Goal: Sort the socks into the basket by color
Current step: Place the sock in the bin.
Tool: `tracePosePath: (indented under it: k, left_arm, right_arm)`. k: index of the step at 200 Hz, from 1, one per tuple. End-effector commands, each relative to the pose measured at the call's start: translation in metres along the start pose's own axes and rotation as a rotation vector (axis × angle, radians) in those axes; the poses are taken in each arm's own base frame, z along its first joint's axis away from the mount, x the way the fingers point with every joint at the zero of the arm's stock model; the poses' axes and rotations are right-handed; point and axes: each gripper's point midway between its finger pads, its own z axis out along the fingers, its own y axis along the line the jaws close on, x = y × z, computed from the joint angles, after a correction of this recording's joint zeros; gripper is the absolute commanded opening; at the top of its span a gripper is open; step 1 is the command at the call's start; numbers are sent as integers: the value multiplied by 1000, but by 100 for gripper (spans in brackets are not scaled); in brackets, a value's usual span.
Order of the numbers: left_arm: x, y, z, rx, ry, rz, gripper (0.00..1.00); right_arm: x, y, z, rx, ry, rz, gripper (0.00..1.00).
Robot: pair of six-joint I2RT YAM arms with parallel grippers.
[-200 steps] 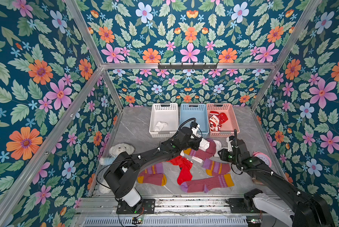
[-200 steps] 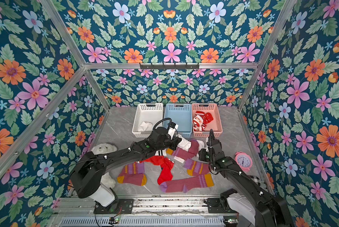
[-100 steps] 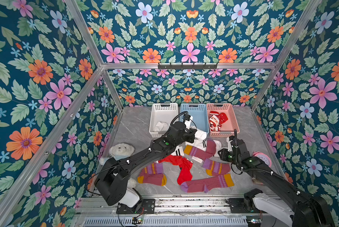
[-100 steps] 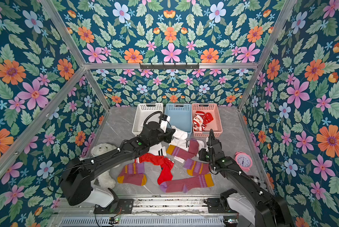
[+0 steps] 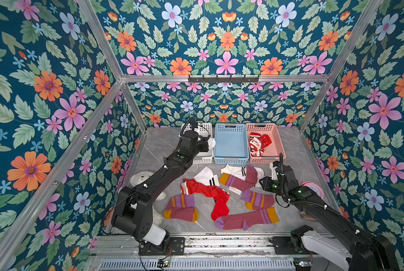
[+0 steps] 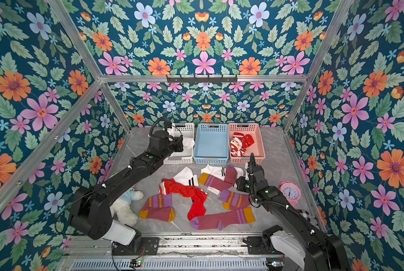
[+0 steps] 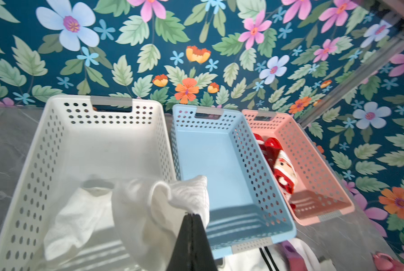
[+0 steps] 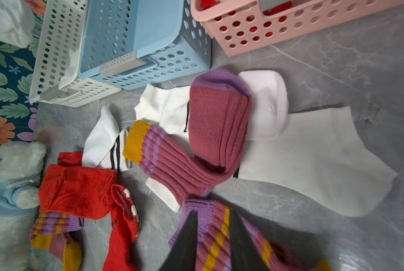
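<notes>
My left gripper (image 7: 191, 214) is shut on a white sock (image 7: 173, 194) and holds it over the near end of the white basket (image 5: 203, 159). Another white sock (image 7: 76, 220) lies inside that basket. The blue basket (image 5: 230, 159) holds nothing; the pink basket (image 5: 276, 140) has red Santa socks (image 5: 258, 143). On the table lie several maroon socks (image 5: 182, 207), a red sock (image 5: 210, 192) and white striped socks (image 5: 207, 176). My right gripper (image 8: 214, 215) hovers open just above a maroon sock (image 8: 219, 237), jaws apart.
A white teddy bear (image 5: 141, 178) in a blue shirt lies at the left, partly under my left arm. A pink alarm clock (image 6: 290, 191) stands by the right wall, with a plaid item (image 6: 305, 214) behind my right arm.
My left arm has carried the white sock up from the pile and back-left to the white basket. The right arm has stayed still.
</notes>
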Motion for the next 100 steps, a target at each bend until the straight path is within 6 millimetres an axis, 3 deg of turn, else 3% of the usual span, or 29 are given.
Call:
tracePosePath:
  k: [1,55,69,100]
  left_arm:
    - [-19,16,9,-2,-50,-1,0]
    - [-27,67,51,-30,-22,-89,0]
    - [-22,75,58,-31,-8,-121,19]
    - [-16,80,61,-35,-2,-139,32]
  right_arm:
    - [7,-5,-2,13,16,18,27]
    - [7,-6,7,22,29,14,27]
    - [2,-1,10,7,25,10,27]
    - [-8,6,17,-8,19,-11,29]
